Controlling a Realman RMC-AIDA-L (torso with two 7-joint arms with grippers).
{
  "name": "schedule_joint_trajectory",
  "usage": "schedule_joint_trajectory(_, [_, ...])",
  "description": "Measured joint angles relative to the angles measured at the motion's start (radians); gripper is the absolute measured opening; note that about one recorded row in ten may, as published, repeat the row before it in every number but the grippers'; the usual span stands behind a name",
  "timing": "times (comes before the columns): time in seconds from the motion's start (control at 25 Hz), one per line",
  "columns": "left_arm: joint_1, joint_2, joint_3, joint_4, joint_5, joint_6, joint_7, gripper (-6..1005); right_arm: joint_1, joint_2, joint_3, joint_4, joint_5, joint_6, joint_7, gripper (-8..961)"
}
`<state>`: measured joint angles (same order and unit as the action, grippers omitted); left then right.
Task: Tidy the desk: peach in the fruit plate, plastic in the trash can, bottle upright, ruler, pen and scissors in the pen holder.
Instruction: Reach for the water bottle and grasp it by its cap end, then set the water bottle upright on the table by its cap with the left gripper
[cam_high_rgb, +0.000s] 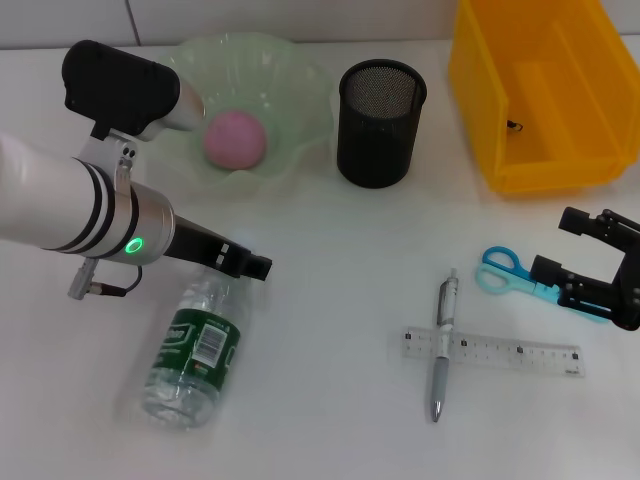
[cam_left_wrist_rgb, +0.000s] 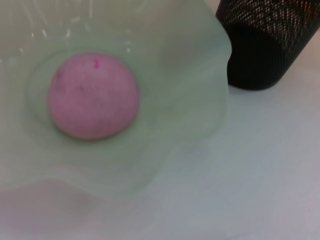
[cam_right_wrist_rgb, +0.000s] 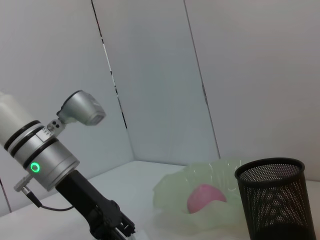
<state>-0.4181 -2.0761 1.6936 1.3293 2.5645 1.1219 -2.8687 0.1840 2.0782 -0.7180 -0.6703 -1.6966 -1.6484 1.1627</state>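
Note:
The pink peach (cam_high_rgb: 235, 138) (cam_left_wrist_rgb: 93, 96) lies in the pale green fruit plate (cam_high_rgb: 300, 90) (cam_left_wrist_rgb: 195, 65) at the back left. On its side at the front left of the desk (cam_high_rgb: 330, 260) is the clear bottle (cam_high_rgb: 195, 350), and my left gripper (cam_high_rgb: 248, 263) is down around its cap end, open. The blue-handled scissors (cam_high_rgb: 503, 266) lie at the right; my right gripper (cam_high_rgb: 555, 245) is open beside them, one finger over the blades. In front of them, the silver pen (cam_high_rgb: 443, 345) lies across the clear ruler (cam_high_rgb: 510, 352). The black mesh pen holder (cam_high_rgb: 380, 122) and the yellow trash can (cam_high_rgb: 540, 90) stand at the back. The plastic is out of view.
The trash can reaches the desk's right edge, close behind my right gripper. My left arm (cam_high_rgb: 70, 200) (cam_right_wrist_rgb: 45, 160) stretches in from the left in front of the fruit plate. White desk shows between the bottle and the pen.

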Motion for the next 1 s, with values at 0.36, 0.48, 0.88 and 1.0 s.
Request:
schedule_joint_trajectory(0.36, [-0.018, 0.001, 0.007, -0.009, -0.003, 0.018, 0.016, 742, -0.002, -0.001, 0.001, 0.009, 0.000, 0.001, 0.001, 827])
schedule_joint_trajectory(0.48, [-0.018, 0.001, 0.009, 0.000, -0.003, 0.031, 0.028, 676, -0.003, -0.001, 0.002, 0.009, 0.000, 0.001, 0.003, 827])
schedule_joint_trajectory(0.88, [0.013, 0.004, 0.018, 0.112, -0.002, 0.063, 0.077, 477, -0.003, -0.001, 0.007, 0.011, 0.000, 0.001, 0.008, 827])
schedule_joint_trajectory(1.0, [0.030, 0.004, 0.010, 0.155, -0.007, 0.079, 0.118, 464, -0.003, -0.001, 0.007, 0.011, 0.000, 0.001, 0.008, 827])
